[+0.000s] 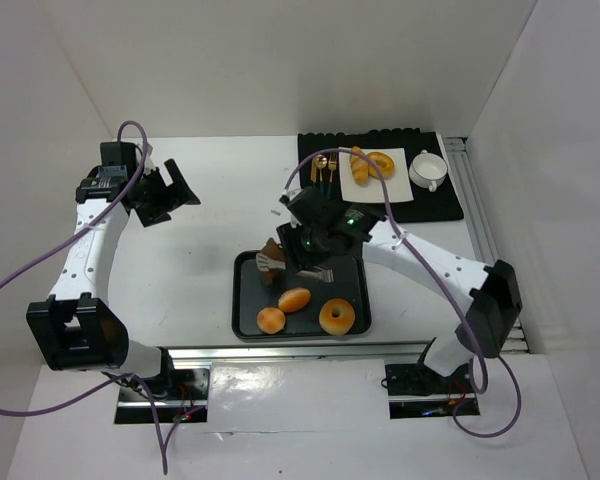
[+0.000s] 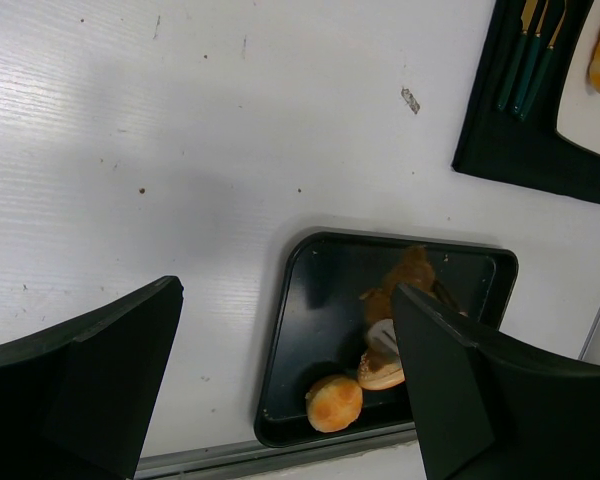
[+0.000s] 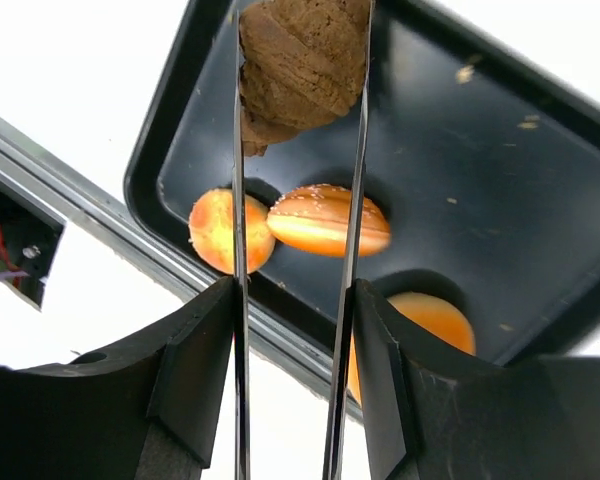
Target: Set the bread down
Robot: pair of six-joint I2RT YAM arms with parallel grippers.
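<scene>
Metal tongs [image 3: 239, 300] are clamped in the right tool [image 3: 292, 345], squeezed so the blades pinch the dark croissant [image 3: 302, 60] above the black tray [image 3: 500, 200]. The bun [image 3: 218, 230], oval roll [image 3: 328, 220] and one ring [image 3: 430, 315] lie there. The white plate [image 1: 400, 187], probably the destination, holds two pieces. The left tool [image 2: 285, 295] hangs spread open over the worktop [image 2: 130, 150], holding nothing.

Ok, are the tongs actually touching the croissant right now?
Touching. The right wrist view shows both blades of the metal tongs pressed against the sides of the dark brown croissant, with no gap on either side.
</scene>
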